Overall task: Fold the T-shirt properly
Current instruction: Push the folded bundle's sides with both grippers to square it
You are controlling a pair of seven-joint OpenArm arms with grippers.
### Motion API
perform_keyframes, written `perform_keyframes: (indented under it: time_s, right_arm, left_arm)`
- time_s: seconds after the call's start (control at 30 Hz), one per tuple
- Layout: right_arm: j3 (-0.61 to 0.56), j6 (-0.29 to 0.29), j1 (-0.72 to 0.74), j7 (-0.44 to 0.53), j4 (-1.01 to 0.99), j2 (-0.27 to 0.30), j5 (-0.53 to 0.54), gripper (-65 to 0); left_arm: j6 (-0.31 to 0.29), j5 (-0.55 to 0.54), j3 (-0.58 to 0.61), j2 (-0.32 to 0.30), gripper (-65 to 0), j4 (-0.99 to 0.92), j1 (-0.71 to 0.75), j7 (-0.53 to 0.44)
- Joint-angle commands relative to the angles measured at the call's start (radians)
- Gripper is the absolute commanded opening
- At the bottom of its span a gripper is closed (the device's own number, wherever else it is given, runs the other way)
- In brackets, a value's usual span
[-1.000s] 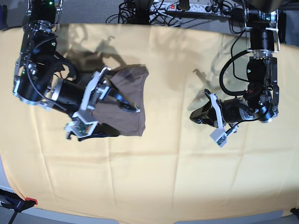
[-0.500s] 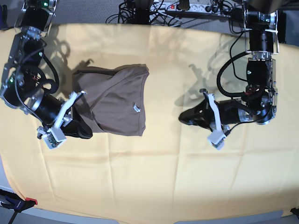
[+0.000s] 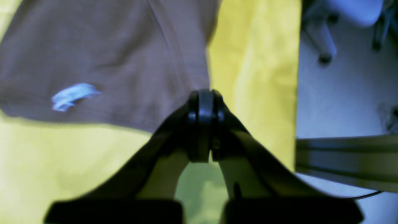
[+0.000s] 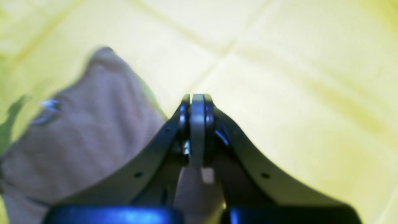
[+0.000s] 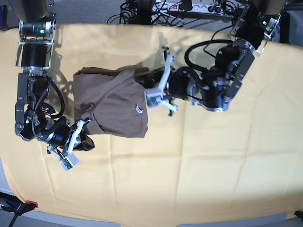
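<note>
At the T-shirt's upper right corner, the left hand [image 5: 144,80] moves through the air with its two fingers pressed together, tips well above the shirt. Its own camera shows the closed fingertips [image 3: 203,107] right where the brown cloth meets the yellow cloth, but the blur leaves it unclear whether any fabric is caught between them. The arm behind it reaches in from the far right side of the counter, with cables looping over it.

At the shirt's lower left corner, the right hand [image 5: 85,142] is likewise pressed together, fingers flat against each other with no gap. In its wrist view the closed tips [image 4: 197,107] lie over bare yellow cloth, with the shirt just beside them on the left and also showing between the finger bases nearer the camera. Whether it pinches cloth cannot be told.

The T-shirt [image 5: 113,104] lies between the two hands, left of the counter's middle, a rumpled, roughly rectangular taupe heap with a diagonal fold running across it. Its small white tag [image 5: 138,109] shows near the right edge, and appears as a pale smear in both wrist views.

Under everything spreads the pale yellow cloth [image 5: 199,165], creased in a few straight lines, covering the counter nearly edge to edge. A power strip [image 5: 189,6] and tangled cables lie beyond the far edge, and a red-handled clamp [image 5: 19,205] grips the near left corner.
</note>
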Motion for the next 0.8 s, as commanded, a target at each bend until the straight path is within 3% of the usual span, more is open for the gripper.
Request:
perform_keyframes:
  time_s: [0.0, 0.13, 0.23, 0.47, 0.77]
  right_arm:
    - [0.005, 0.001, 0.038, 0.033, -0.011, 0.015, -0.007, -65.0]
    - [0.003, -0.002, 0.053, 0.071, -0.102, 0.031, -0.062, -65.0]
    - [0.002, -0.001, 0.051, 0.062, -0.153, 0.031, -0.074, -65.0]
    - [-0.028, 0.001, 0.035, 0.014, -0.169, 0.057, 0.001, -65.0]
    - [-0.043, 0.001, 0.017, -0.032, -0.166, 0.144, 0.128, -65.0]
  left_arm:
    - [-0.004, 0.039, 0.023, 0.009, -65.0, 0.016, -0.020, -0.035]
    - [-0.003, 0.242, 0.120, 0.047, -65.0, 0.016, -0.018, -0.112]
    - [0.059, 0.344, 0.142, 0.062, -65.0, 0.011, -0.016, -0.162]
    - [0.078, 0.401, 0.142, 0.110, -65.0, -0.069, -0.018, -0.183]
    - [0.109, 0.489, 0.142, 0.102, -65.0, -0.130, -0.039, -0.200]
